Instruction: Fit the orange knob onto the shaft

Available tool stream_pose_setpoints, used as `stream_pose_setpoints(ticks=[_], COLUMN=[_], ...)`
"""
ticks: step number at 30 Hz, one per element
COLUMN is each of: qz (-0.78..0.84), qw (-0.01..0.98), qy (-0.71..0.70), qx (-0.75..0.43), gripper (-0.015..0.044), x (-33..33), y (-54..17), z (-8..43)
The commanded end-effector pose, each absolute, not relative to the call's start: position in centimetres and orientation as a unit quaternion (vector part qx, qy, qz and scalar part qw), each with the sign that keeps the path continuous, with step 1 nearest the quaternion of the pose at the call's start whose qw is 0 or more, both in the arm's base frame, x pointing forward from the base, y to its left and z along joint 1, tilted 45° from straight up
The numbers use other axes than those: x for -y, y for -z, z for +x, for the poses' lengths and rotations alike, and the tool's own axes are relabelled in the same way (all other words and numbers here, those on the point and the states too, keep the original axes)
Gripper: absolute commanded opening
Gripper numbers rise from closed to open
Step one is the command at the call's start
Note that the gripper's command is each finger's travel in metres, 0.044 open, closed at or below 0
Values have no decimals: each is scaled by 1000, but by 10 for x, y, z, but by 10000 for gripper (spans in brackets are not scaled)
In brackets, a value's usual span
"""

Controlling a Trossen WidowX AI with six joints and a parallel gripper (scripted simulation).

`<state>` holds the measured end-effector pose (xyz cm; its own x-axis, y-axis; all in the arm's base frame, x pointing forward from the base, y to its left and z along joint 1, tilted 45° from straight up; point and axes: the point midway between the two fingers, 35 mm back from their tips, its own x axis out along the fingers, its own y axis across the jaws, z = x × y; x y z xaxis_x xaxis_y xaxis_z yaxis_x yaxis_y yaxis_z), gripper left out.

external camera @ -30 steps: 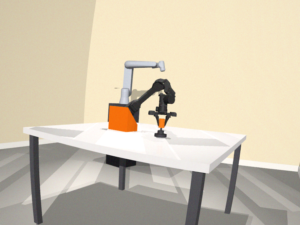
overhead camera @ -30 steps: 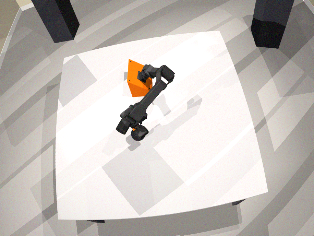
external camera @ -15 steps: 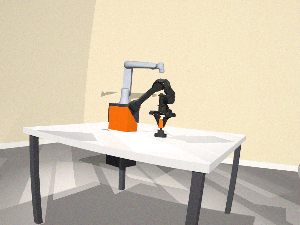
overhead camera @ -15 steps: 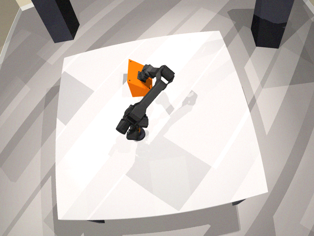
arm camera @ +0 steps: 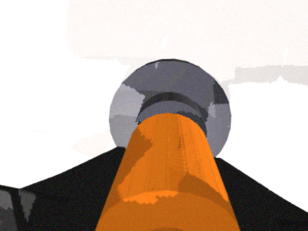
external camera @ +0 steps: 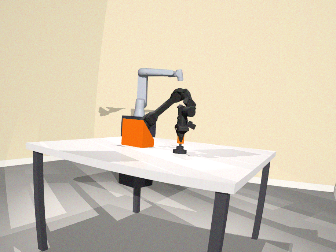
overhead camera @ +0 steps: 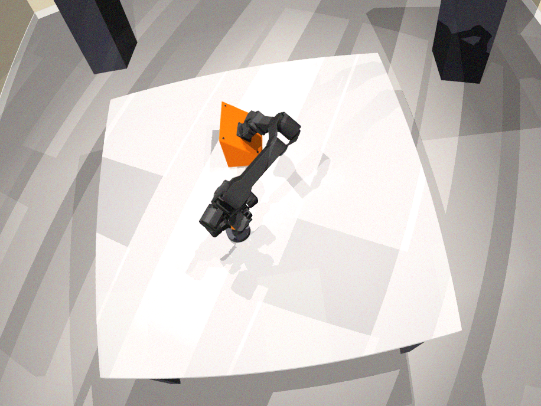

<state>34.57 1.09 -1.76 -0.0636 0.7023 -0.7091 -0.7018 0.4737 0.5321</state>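
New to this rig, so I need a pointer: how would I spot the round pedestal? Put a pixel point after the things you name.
On the white table (overhead camera: 349,279) (external camera: 152,165), look directly below the orange knob (external camera: 182,141) (arm camera: 168,161). The pedestal (overhead camera: 238,236) (external camera: 179,151) (arm camera: 168,74) is the dark, stepped disc, unlike the big orange block (overhead camera: 238,154) (external camera: 132,132).

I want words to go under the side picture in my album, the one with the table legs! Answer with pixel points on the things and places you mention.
Black gripper (external camera: 181,141) holding an orange knob (external camera: 178,140) above a round pedestal (external camera: 179,151).

Arm (overhead camera: 257,172) (external camera: 164,108) up & over, elbow bent high; wrist (external camera: 182,112) turned down. Gripper (external camera: 180,139) (arm camera: 167,161) pointing approx. straight down, fingers closed on the orange knob, one each side (wrist cam shows both, fingertips partly hidden).
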Motion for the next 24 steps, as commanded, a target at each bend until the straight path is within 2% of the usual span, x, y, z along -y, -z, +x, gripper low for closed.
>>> stream_pose_setpoints(ticks=[1,5,24], qz=[226,279,281], qw=[649,628,627], qy=[-313,-257,-255], qx=[-656,-679,-680], gripper=[0,0,0], x=[-6,-6,-11], y=[16,15,16], z=[347,348,346])
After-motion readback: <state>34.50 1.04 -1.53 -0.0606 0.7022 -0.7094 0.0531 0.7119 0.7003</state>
